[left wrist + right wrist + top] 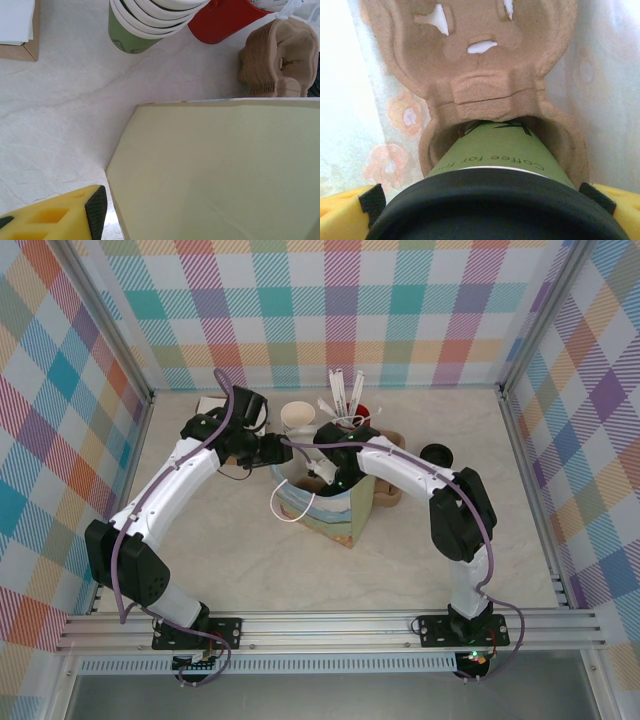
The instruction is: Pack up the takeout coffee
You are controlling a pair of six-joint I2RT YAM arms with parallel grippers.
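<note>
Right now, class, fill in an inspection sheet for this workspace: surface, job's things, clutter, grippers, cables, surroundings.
Surface: pale marbled table; no spills seen.
Job's things: takeout coffee, lid on, seated in a pulp carrier inside the paper bag.
Clutter: stack of cups, red holder with white utensils, stack of carriers, loose black lid, white stack at back left.
Grippers: right gripper has its fingers on either side of the coffee's lid, contact unclear; left gripper at the bag's rim, grip unclear.
Cables: purple cables run along both arms.
Surroundings: plaid walls, metal frame.
</note>
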